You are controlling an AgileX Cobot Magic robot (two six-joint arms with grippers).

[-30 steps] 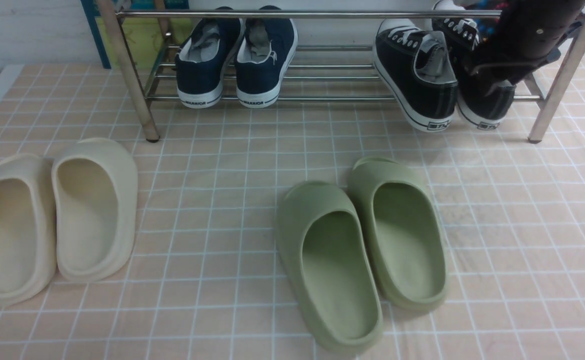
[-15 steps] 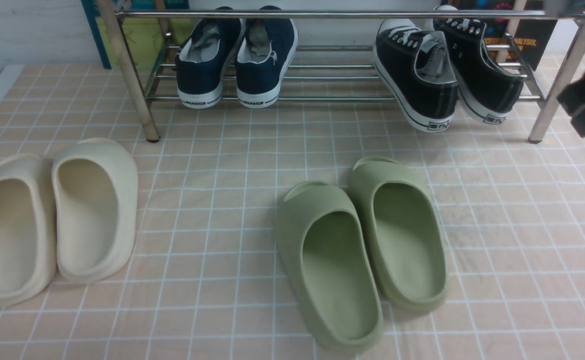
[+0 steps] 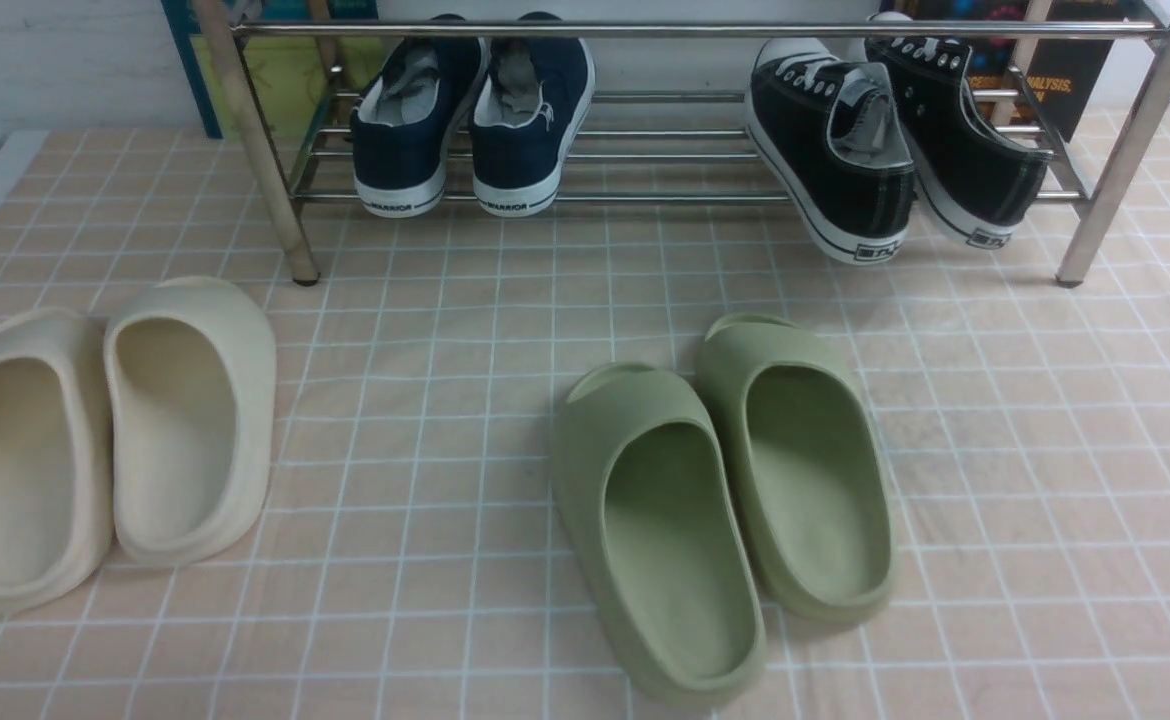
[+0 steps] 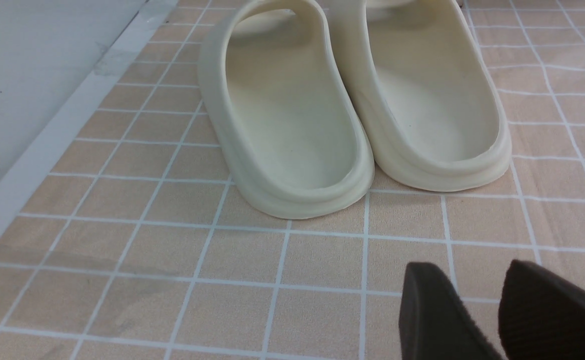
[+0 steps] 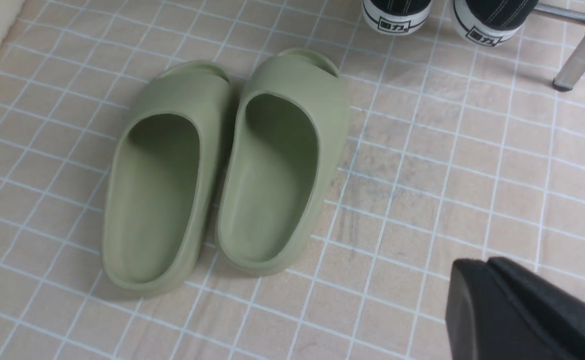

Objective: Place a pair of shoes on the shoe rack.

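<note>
Two grippers hang empty over the tiled floor (image 3: 505,330): left gripper (image 4: 477,300) spread apart, right gripper (image 5: 492,285) pressed together. Beyond, the black canvas sneakers (image 3: 895,150) rest tilted on the chrome shoe rack (image 3: 645,30), heels overhanging.

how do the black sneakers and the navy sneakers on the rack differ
The black sneakers sit at the right end of the shoe rack, angled, heels overhanging the front bar; the navy sneakers sit left of centre, straight, heels toward the camera. White laces and toe caps show on the black pair, not the navy. Both pairs rest on the lower shelf and have white soles.
</note>
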